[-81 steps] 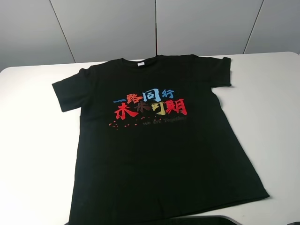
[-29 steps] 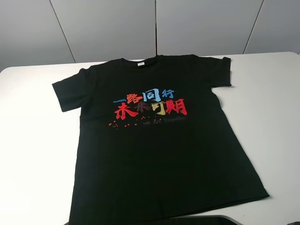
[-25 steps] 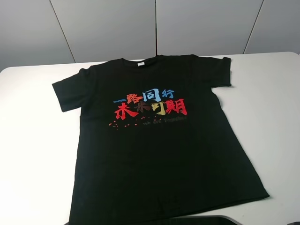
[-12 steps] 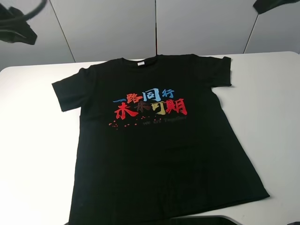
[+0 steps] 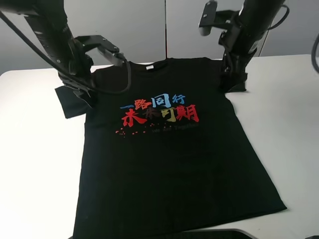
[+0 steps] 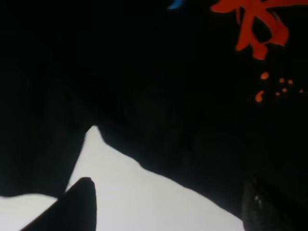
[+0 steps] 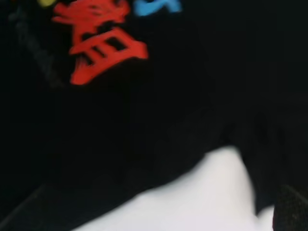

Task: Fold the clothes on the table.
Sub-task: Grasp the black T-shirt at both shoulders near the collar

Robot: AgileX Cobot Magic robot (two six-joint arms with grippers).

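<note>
A black T-shirt (image 5: pixel 169 164) with a red, blue and yellow print (image 5: pixel 159 112) lies flat and face up on the white table (image 5: pixel 35 164), collar to the far side. My left gripper (image 5: pixel 82 97) is low over the seam where the left sleeve (image 5: pixel 70 102) meets the body. In the left wrist view its fingertips (image 6: pixel 79 204) stand wide apart with nothing between them, over the armpit notch. My right gripper (image 5: pixel 233 82) is low over the right sleeve (image 5: pixel 237 74). The blurred right wrist view shows the armpit notch (image 7: pixel 207 192) and dark fingertips (image 7: pixel 291 207) at the picture's corners, apart.
A dark flat object (image 5: pixel 219 234) lies at the table's front edge below the shirt's hem. Grey wall panels (image 5: pixel 149 25) stand behind the table. Bare white table surface shows to the left and right (image 5: pixel 289 139) of the shirt.
Both arms have come in from above and dropped down to the shirt's sleeves. The shirt has not moved.
</note>
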